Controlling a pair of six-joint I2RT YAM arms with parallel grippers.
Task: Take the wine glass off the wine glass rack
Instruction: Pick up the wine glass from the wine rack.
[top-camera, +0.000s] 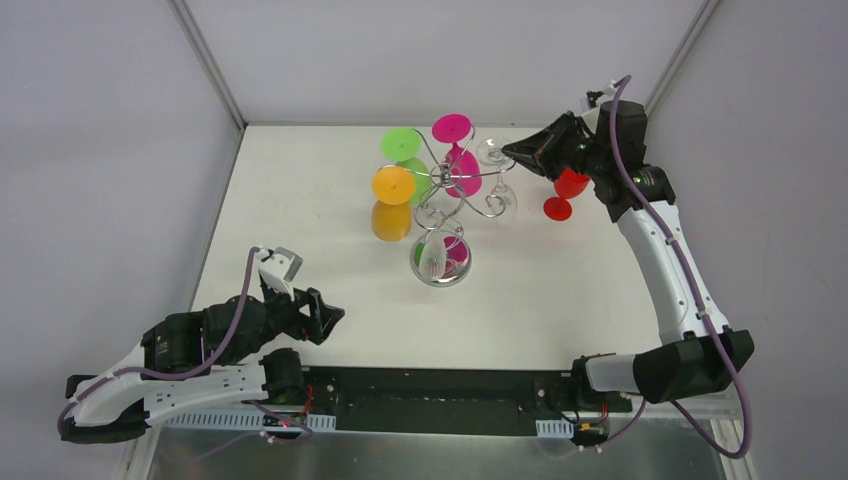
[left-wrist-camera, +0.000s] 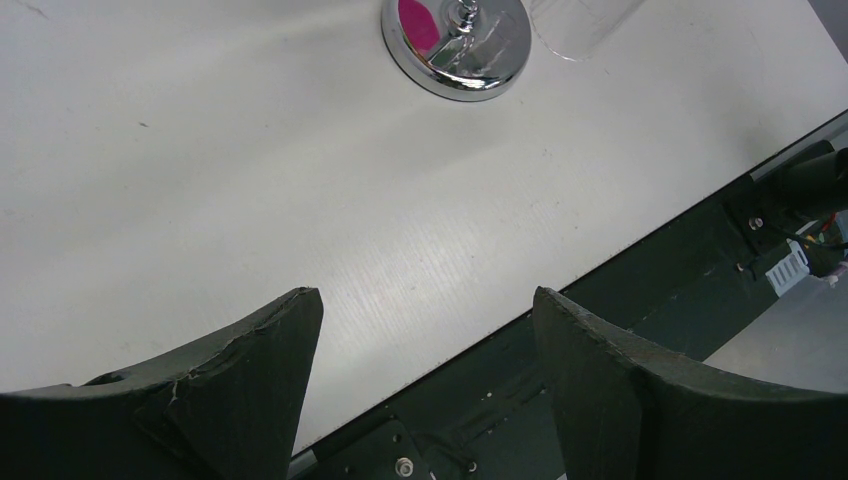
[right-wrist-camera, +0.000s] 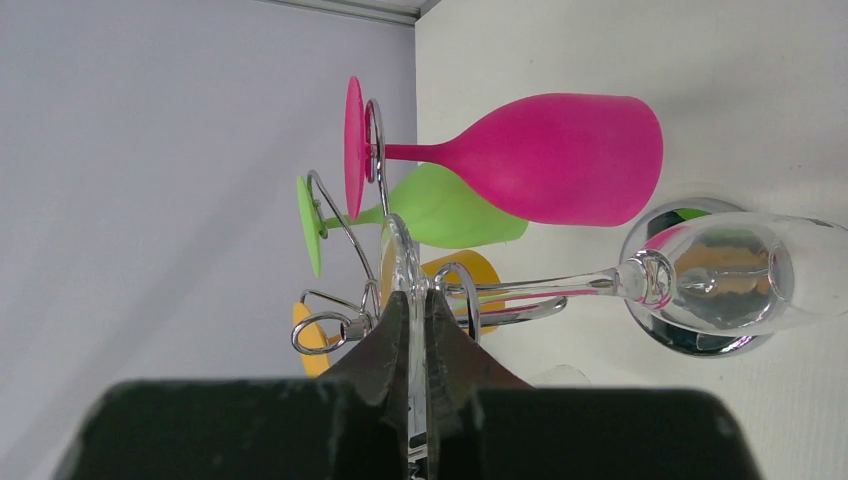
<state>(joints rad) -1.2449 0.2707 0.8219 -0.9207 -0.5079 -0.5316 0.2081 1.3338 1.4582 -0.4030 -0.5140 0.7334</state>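
1 clear wine glass (right-wrist-camera: 740, 275) on rack (left-wrist-camera: 490, 50), foot pinched by right gripper (right-wrist-camera: 415, 298).

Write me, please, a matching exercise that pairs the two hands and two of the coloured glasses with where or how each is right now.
Things:
1. left hand
2. right hand
3. pink glass
4. red glass

States:
A. shut on the foot of a clear glass
B. on the table, off the rack
C. open, holding nothing, by the table's near edge
D. hangs on the rack, untouched

Pairs: 1-C, 2-A, 3-D, 4-B
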